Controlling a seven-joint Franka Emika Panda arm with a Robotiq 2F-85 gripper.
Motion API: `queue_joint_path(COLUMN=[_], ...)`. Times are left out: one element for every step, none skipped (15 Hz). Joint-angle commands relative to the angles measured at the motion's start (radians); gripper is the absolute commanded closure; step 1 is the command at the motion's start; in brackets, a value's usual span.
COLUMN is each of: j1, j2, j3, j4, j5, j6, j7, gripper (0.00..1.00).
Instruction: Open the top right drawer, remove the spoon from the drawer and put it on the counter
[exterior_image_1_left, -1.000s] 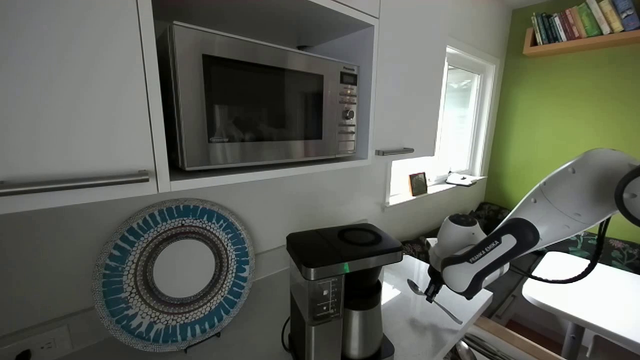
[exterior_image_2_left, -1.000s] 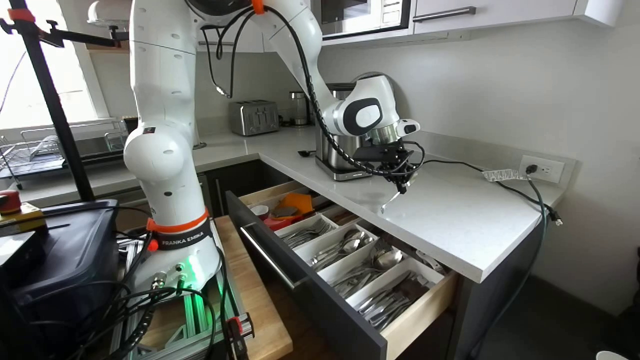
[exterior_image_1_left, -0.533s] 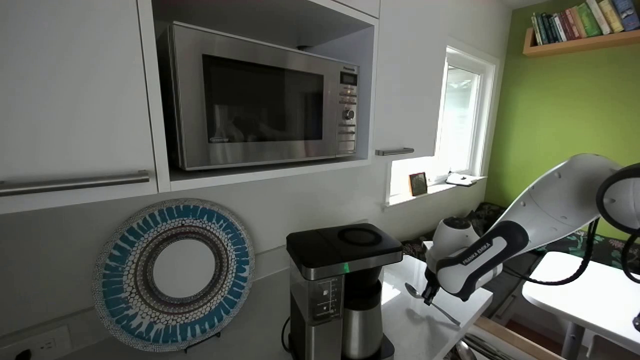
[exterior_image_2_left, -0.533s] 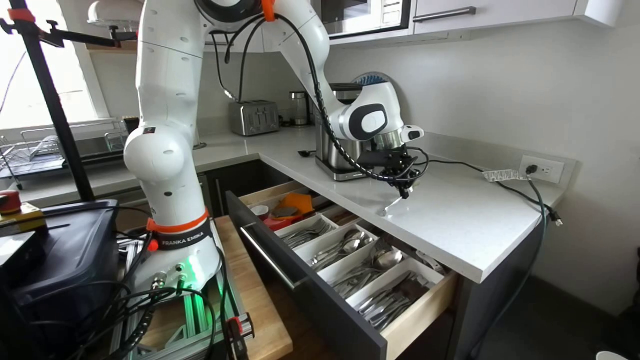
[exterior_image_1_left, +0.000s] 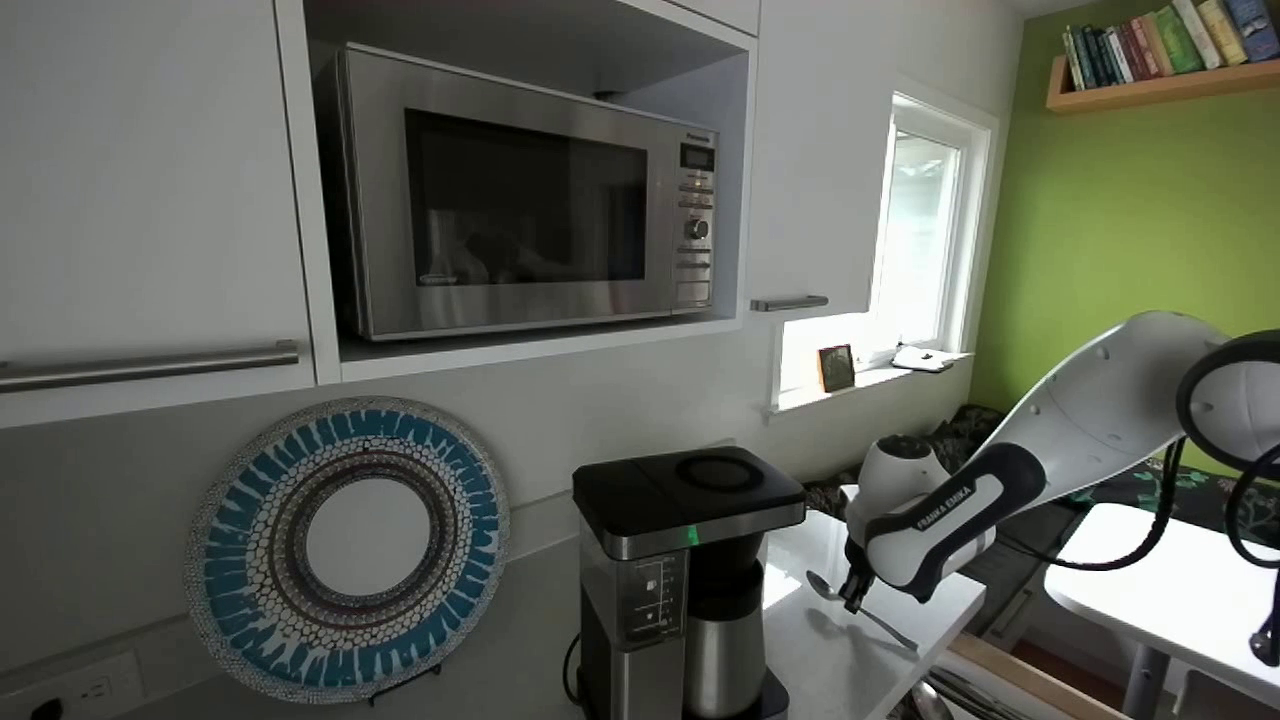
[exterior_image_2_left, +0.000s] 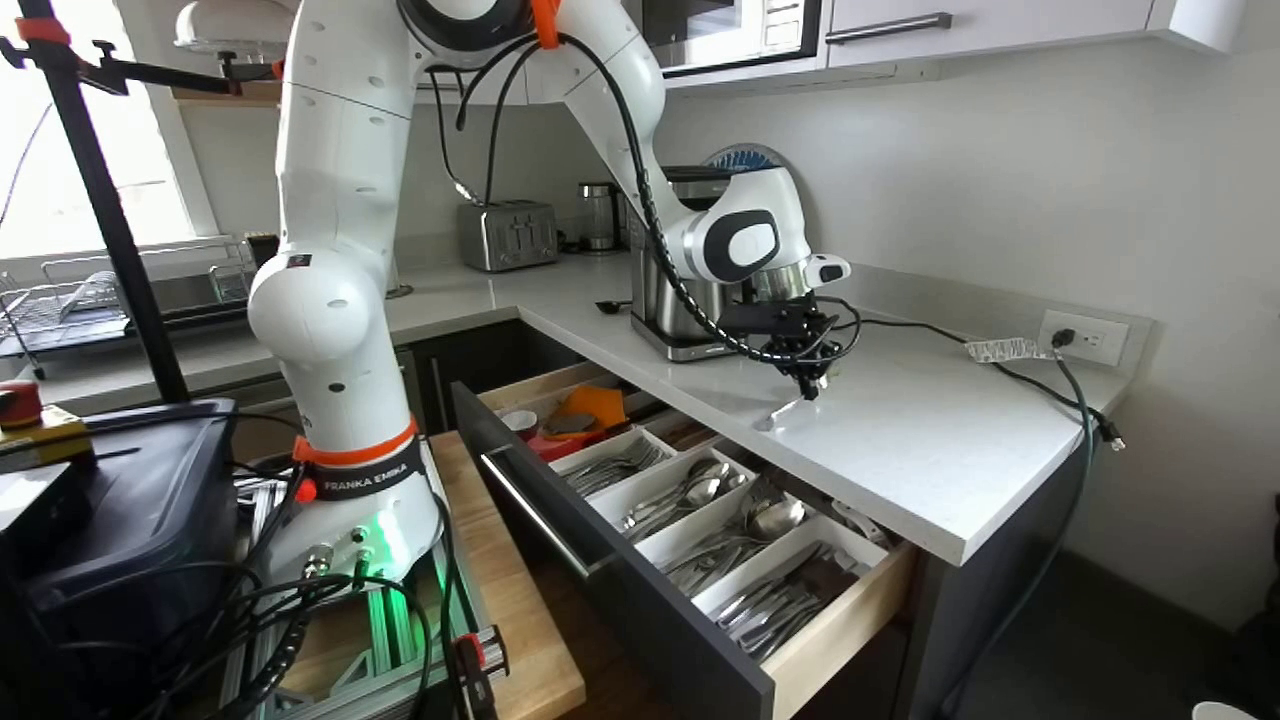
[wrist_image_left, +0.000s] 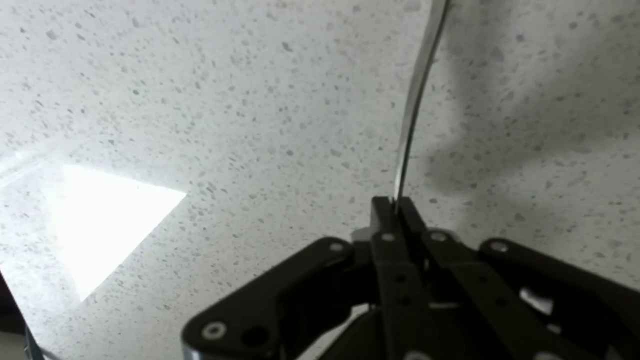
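My gripper (wrist_image_left: 395, 204) is shut on the thin metal handle of the spoon (wrist_image_left: 417, 90) in the wrist view. In an exterior view the spoon's bowl (exterior_image_1_left: 820, 585) sticks out on one side of my gripper (exterior_image_1_left: 852, 604) and the handle on the other, sloping down. The spoon (exterior_image_2_left: 782, 412) and gripper (exterior_image_2_left: 808, 392) also show low over the white counter (exterior_image_2_left: 920, 440); I cannot tell whether the spoon touches it. The dark-fronted drawer (exterior_image_2_left: 640, 625) stands open below the counter edge, with cutlery in white trays. In the wrist view the speckled counter (wrist_image_left: 225, 100) fills the background.
A black-and-steel coffee machine (exterior_image_1_left: 640, 560) stands on the counter near the gripper. A black cable (exterior_image_2_left: 920, 328) runs along the counter to a wall outlet (exterior_image_2_left: 1085, 338). Upper cabinets and a microwave (exterior_image_1_left: 530, 200) hang above. The counter's front edge (exterior_image_2_left: 850, 495) overhangs the drawer.
The gripper has come down a little towards the counter with the spoon in it, moving right in an exterior view, and is nearly still over the last half second.
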Motion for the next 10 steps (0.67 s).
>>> queue_joint_path(j1=[0.007, 0.007, 0.006, 0.005, 0.004, 0.004, 0.003, 0.002, -0.001, -0.004], j2=[0.029, 0.032, 0.035, 0.038, 0.038, 0.036, 0.037, 0.036, 0.034, 0.030], j3=[0.005, 0.005, 0.006, 0.007, 0.007, 0.007, 0.008, 0.011, 0.016, 0.022], j4=[0.013, 0.014, 0.014, 0.015, 0.017, 0.017, 0.017, 0.015, 0.012, 0.011], j5=[0.017, 0.018, 0.021, 0.024, 0.024, 0.025, 0.027, 0.031, 0.039, 0.047], j6=[-0.023, -0.026, -0.027, -0.026, -0.027, -0.030, -0.028, -0.026, -0.027, -0.027], j7=[0.007, 0.008, 0.008, 0.007, 0.008, 0.009, 0.008, 0.005, 0.001, -0.005], gripper=[0.99, 0.99, 0.99, 0.99, 0.99, 0.91, 0.70, 0.66, 0.65, 0.59])
